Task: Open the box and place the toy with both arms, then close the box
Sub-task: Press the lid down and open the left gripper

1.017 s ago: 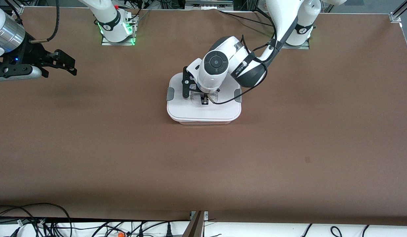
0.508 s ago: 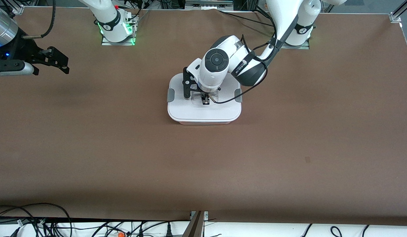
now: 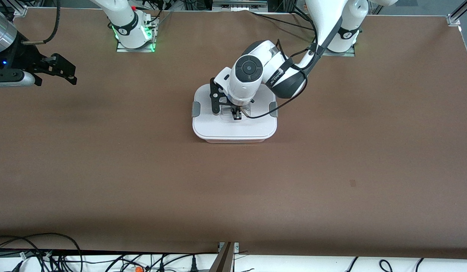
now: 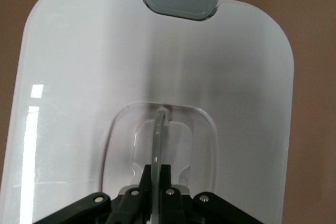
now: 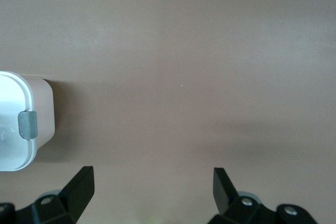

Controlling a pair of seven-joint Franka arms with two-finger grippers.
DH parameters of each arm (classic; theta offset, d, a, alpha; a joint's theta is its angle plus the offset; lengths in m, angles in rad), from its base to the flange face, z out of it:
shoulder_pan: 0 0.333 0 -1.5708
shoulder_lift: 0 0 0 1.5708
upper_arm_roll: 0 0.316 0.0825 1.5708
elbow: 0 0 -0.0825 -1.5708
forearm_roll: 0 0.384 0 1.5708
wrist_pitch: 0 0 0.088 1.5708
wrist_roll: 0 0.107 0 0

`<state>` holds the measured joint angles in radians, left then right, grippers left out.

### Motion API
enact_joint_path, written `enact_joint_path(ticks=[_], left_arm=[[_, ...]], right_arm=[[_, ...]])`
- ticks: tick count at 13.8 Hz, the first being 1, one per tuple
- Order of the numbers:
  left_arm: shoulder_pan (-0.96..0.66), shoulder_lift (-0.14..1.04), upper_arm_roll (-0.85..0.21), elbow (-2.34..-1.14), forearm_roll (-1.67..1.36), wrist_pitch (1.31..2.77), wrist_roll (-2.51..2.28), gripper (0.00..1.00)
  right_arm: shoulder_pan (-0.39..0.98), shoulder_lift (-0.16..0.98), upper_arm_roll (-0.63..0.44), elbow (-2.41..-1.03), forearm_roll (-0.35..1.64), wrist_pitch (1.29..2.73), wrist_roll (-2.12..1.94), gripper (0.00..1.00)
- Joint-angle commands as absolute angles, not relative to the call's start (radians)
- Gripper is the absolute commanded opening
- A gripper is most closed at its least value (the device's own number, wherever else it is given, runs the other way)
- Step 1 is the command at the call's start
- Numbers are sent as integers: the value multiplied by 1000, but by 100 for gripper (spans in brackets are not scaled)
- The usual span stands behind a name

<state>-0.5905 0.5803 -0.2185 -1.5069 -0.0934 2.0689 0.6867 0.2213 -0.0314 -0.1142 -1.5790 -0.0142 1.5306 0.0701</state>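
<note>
The box (image 3: 233, 128) stands mid-table with its white lid on and a grey clip (image 3: 195, 108) at each end. My left gripper (image 3: 236, 116) is down on the lid, shut on the thin upright handle (image 4: 159, 135) in the lid's recessed centre. In the left wrist view, the lid (image 4: 94, 56) and one grey clip (image 4: 181, 1) fill the frame, and my left gripper (image 4: 157, 170) pinches the handle. My right gripper (image 3: 69, 71) is open and empty, up over bare table at the right arm's end. In the right wrist view, my right gripper (image 5: 153, 179) shows wide apart, with the box's end (image 5: 16, 124) off to the side. The toy is out of view.
The brown table (image 3: 233, 189) stretches around the box. Both arm bases (image 3: 133, 34) stand along the table's edge farthest from the front camera. Cables hang below the edge nearest that camera.
My right gripper has drawn away from the box toward the right arm's end of the table. The lid has stayed as it was on the tub, with my left gripper still on the handle.
</note>
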Motion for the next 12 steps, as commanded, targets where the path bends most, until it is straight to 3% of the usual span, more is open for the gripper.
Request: enact_joint_path(ticks=[1,2,3,4,5,12], left_arm=[[-595,566,-207,-1580,-57,2089,638,0],[-595,566,-207,-1580,-57,2089,640,9],[-594,566,-207,-1580,-57,2089,640,34],[-589,565,-207,-1578,-55,2089,653,70],[-580,549,-207,-1577,-54,2080,660,100],[-468,371,-198,-1554,-64,1855,612,100]], right_arm=[[206,-26,-135,-1560,-14,1488,72,100],[206,-23,-135,-1560,-12,1489,72,100],[206,-21,-135,-1560,-12,1488,72,100],[206,-21,-133,-1560,-12,1488,72,100],[206,-21,-133,-1559,-11,1488,72,100],[206,-21,-133,-1559,-11,1491,72,100]])
